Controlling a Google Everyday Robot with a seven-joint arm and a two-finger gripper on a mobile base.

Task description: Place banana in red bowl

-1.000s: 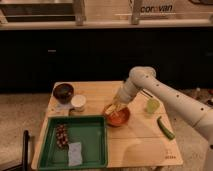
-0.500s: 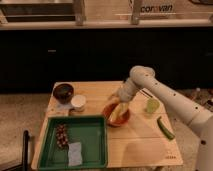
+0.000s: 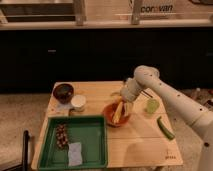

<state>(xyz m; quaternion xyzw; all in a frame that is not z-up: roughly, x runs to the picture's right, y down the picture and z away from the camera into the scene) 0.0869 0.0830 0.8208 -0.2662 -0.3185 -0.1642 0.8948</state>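
1. Compared with a second ago, the arm looks to have shifted sideways a touch and the pincer (image 3: 125, 103) sits about as high over the red bowl (image 3: 117, 114). The banana (image 3: 118, 112) now shows more clearly as a pale yellow stick leaning in the bowl.

2. Banana right now: directly below the pincer, standing tilted inside the red bowl, lower end down in the dish and upper end up by the pincer tips. The pincer is wide open and doesn't have it clamped, though the tips blend into the top of the banana.

3. Handling-wise, my guess is it's a light, hard plastic toy. It's stiff and won't bruise, but it's smooth and tapered, so it could squirt out of a pinch near the ends. Grabbing across the fat middle would be the safest hold.

4. Leaning like that, it'll probably just tip flat into the bowl. The bowl is shallow though, so it could clatter over the rim.

5. Other stuff on the bench (image 3: 140, 147): white cup (image 3: 78, 103) and dark bowl (image 3: 63, 92) off to the pincer's far side, green tray (image 3: 92, 145) below that way, pale green cup (image 3: 152, 105) just on the other side, and the long green vegetable (image 3: 165, 128) past it.
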